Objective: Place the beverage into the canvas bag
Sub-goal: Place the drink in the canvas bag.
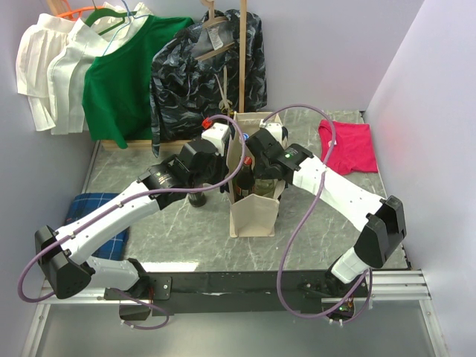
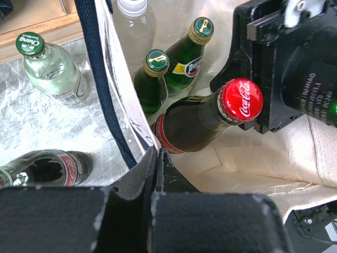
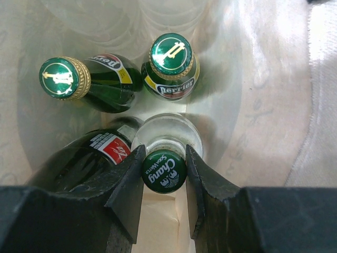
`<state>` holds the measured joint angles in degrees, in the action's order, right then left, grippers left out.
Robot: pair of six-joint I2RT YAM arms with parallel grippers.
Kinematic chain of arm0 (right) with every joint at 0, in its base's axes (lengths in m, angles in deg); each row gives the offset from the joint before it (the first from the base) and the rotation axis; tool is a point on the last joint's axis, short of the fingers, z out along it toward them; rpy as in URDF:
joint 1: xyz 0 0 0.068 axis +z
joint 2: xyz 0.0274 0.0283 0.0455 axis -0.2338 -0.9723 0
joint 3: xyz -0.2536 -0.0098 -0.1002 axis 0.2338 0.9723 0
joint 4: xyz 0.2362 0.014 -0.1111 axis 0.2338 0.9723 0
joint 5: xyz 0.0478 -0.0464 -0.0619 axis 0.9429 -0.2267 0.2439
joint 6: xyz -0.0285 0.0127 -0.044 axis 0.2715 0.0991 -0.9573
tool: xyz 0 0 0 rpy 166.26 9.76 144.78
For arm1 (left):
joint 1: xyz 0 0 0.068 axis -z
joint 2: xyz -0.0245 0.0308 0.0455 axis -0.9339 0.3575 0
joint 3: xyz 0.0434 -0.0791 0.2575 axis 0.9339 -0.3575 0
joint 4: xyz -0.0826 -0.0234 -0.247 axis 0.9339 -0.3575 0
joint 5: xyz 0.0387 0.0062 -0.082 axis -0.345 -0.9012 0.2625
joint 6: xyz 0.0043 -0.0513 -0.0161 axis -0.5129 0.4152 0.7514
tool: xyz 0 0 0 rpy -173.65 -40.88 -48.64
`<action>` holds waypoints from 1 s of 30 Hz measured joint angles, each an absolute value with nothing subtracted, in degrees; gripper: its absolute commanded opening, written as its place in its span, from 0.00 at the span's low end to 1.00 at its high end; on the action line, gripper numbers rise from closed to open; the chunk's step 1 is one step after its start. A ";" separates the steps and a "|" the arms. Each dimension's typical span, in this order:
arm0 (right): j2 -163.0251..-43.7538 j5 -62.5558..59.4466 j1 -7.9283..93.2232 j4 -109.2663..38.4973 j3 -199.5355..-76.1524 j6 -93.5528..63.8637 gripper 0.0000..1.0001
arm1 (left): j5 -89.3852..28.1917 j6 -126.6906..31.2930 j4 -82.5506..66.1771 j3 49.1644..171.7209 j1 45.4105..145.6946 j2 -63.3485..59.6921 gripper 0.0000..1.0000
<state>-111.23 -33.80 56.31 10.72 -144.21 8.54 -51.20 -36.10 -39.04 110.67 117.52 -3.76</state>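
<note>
The cream canvas bag (image 1: 253, 212) with navy handles stands mid-table. My left gripper (image 1: 229, 158) is shut on its left rim (image 2: 126, 100), next to the navy strap, and shows in the left wrist view (image 2: 156, 158). My right gripper (image 3: 164, 158) is down inside the bag (image 1: 256, 165), shut on the green cap of a clear Chang soda bottle (image 3: 164, 171). Inside the bag are also two green Perrier bottles (image 3: 171, 68) (image 3: 84, 81), a leaning cola bottle with a red cap (image 2: 240, 100) and a clear white-capped bottle (image 2: 131, 21).
Outside the bag's left wall stand another Chang bottle (image 2: 50, 66) and a dark cola bottle (image 2: 45, 168) (image 1: 197, 199). Shirts and a dark patterned garment (image 1: 212, 67) hang at the back. A pink cloth (image 1: 348, 145) lies back right, a blue cloth (image 1: 93, 216) at left.
</note>
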 measured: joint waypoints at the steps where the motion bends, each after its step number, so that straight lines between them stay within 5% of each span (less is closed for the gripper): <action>1: -111.41 -33.80 56.31 10.70 -144.21 8.51 0.00 | -51.22 -36.10 -39.02 110.67 117.52 -3.76 0.01; 22: -113.42 -34.01 56.28 9.38 -142.26 9.83 0.00 | -51.83 -36.34 -40.70 111.88 117.52 -3.33 0.05; 30: -113.44 -34.25 56.24 8.55 -141.43 10.04 0.22 | -52.07 -36.32 -40.68 112.07 117.52 -3.19 0.12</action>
